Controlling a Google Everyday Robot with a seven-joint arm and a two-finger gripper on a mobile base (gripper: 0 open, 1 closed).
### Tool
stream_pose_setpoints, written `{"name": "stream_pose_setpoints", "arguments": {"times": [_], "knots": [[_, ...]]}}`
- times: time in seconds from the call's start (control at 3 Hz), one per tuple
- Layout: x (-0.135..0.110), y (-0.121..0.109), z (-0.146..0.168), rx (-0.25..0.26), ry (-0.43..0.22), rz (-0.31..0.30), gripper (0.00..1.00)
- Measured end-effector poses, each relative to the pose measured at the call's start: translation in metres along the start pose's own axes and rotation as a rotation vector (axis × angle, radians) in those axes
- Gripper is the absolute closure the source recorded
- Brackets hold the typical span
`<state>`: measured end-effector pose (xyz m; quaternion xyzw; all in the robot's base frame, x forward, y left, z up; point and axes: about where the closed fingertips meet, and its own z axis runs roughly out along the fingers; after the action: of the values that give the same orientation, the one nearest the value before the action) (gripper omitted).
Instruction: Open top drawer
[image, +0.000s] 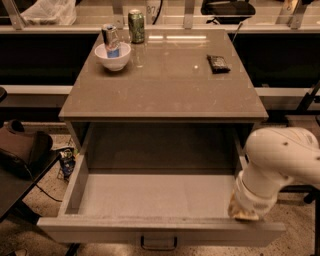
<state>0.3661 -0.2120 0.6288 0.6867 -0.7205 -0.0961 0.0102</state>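
The top drawer (150, 227) of the grey-beige cabinet stands pulled far out toward the camera. Its broad, shallow, pale-grey interior is bare. A thin black bar handle (158, 243) shows at the centre of the drawer front, at the bottom edge of the view. My gripper (245, 212) hangs below the white arm (280, 155), at the right end of the drawer's front rim. Its tan fingertips show below the bulky wrist, closed on the rim.
On the cabinet top (165, 85) stand a white bowl (113, 56) holding a can, a green can (136, 26) and a small dark packet (218, 63). A dark chair with a bag (20, 152) sits close on the left. Speckled floor lies around the cabinet.
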Motion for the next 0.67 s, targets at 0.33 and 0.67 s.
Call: {"name": "stream_pose_setpoints", "arguments": {"times": [0.33, 0.67], "knots": [[-0.0029, 0.0201, 0.0056, -0.037, -0.025, 0.004, 1.0], [-0.0029, 0.0201, 0.0056, -0.037, -0.025, 0.004, 1.0]]}}
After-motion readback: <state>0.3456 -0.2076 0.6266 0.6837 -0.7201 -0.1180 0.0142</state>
